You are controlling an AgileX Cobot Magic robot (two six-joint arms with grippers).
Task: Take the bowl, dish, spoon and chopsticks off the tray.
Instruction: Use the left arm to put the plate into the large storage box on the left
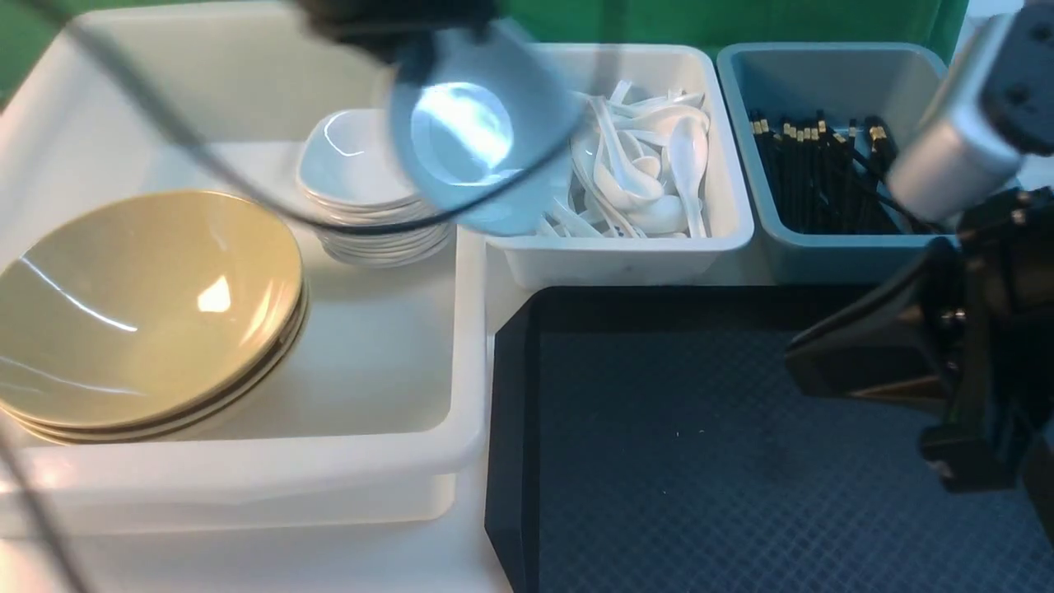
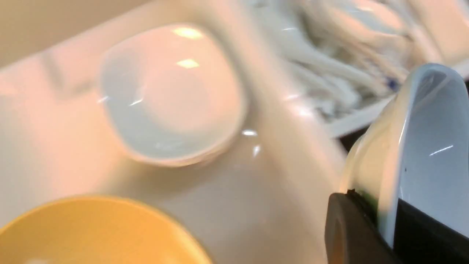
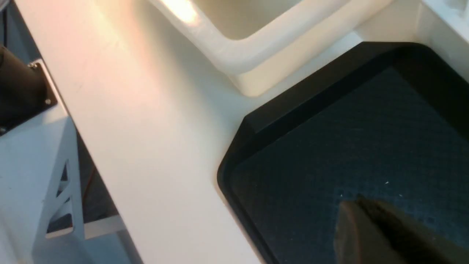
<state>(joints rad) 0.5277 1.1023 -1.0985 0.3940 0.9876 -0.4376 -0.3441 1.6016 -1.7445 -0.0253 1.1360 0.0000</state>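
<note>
Your left gripper (image 2: 381,220) is clamped on the rim of a small, glossy white rounded-square dish (image 1: 473,140). One black finger sits on the outside of the rim and the other inside. The dish hangs tilted, its hollow turned toward the front camera, and it shows there as a blur.

Below that gripper and slightly to its left, a stack of matching white dishes (image 1: 358,185) stands in a large white plastic tub (image 1: 387,461). The held dish is clear of the stack. Further left of the gripper and nearer you, in the same tub, wide shallow olive-yellow bowls (image 1: 148,313) are nested in a stack.

To the right of the left gripper, a smaller white tub (image 1: 626,263) holds a heap of glossy white soup spoons (image 1: 650,173). Beyond it is a grey-blue bin (image 1: 823,255) with black chopsticks (image 1: 815,177), their gold-banded ends pointing away from you.

Your right gripper (image 3: 357,212) has its dark fingers pressed together with nothing between them. It hangs over the diamond-textured floor of the black plastic tray (image 1: 510,412), near the tray's cut corner, with the large tub's corner just past that rim.
</note>
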